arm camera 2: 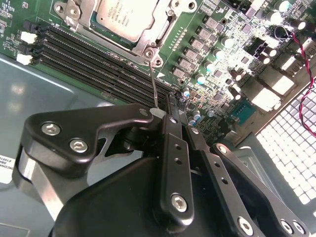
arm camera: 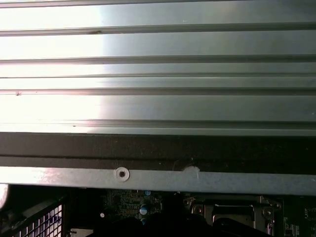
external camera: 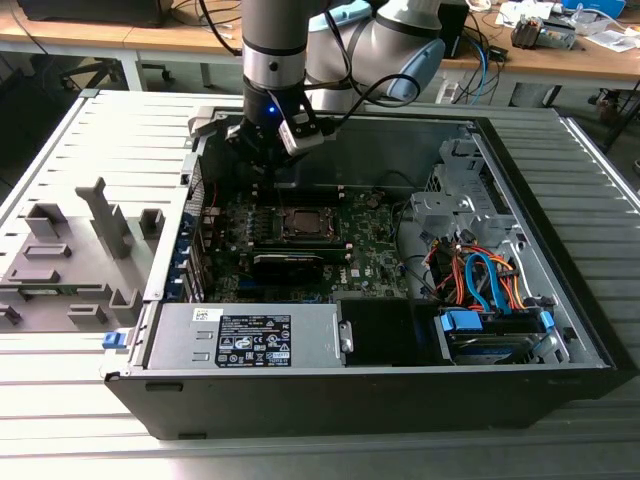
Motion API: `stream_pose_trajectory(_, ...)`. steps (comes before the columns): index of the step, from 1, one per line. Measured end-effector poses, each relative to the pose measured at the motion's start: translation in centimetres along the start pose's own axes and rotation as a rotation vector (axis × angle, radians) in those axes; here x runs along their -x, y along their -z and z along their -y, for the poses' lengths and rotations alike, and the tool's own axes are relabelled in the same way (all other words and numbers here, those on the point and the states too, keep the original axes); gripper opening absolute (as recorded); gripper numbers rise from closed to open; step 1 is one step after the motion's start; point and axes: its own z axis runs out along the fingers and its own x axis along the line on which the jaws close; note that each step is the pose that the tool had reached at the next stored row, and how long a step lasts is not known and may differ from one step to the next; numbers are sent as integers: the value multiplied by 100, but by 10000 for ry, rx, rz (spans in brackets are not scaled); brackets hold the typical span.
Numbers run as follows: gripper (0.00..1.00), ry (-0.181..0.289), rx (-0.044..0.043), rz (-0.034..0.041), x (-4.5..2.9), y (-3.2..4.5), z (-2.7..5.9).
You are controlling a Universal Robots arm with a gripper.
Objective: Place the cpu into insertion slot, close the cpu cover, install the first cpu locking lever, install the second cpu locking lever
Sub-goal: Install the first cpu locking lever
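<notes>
The gripper sits low inside the open computer case, over the rear part of the motherboard, as the exterior view shows. In the second wrist view its black fingers are drawn tight together, shut on nothing, beside a thin wire locking lever that runs from near the fingertips forward to the corner of the socket. The cpu lies seated in the socket just ahead of the gripper, dull silver top up, with the cpu cover closed down around it as a metal frame. Black memory slots run between the socket and the gripper. In the exterior view the cpu sits just in front of and below the claw.
</notes>
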Motion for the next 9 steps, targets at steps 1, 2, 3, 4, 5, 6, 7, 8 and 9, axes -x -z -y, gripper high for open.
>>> stream_pose_trajectory(1, 11, 1, -1, 0, 1, -2, 0)
stream_pose_trajectory(2, 11, 1, -2, -1, 1, -3, 0)
stream_pose_trajectory(3, 11, 1, -1, -1, 1, -5, 0)
stream_pose_trajectory(4, 11, 1, -1, 0, 1, -7, 0)
stream_pose_trajectory(5, 11, 1, 0, 0, 1, -8, 0)
stream_pose_trajectory(6, 11, 2, 0, 0, 1, -10, 0)
stream_pose_trajectory(7, 11, 2, -1, 0, 2, -11, 0)
stream_pose_trajectory(8, 11, 2, -1, -1, 2, -12, 0)
stream_pose_trajectory(9, 11, 2, -1, 0, 2, -13, 0)
